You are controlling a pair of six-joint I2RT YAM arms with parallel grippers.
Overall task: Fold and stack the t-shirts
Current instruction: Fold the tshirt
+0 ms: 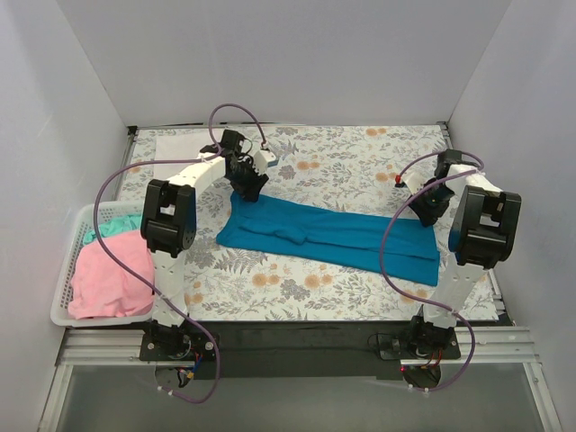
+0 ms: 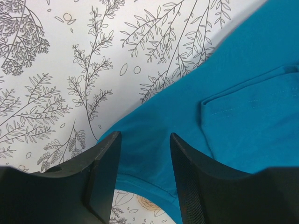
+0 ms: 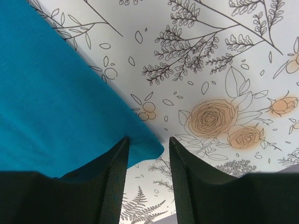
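Note:
A teal-blue t-shirt lies as a long folded band across the middle of the flowered table. My left gripper is at its back left end, and in the left wrist view it stands open with the shirt's hem between the jaws. My right gripper is low over the shirt's right end. In the right wrist view it is open, and a corner of the teal shirt pokes in against one finger.
A white slatted basket stands at the table's left edge with a pink t-shirt and a mint green one in it. A flat white cloth lies at the back left. White walls close in on three sides.

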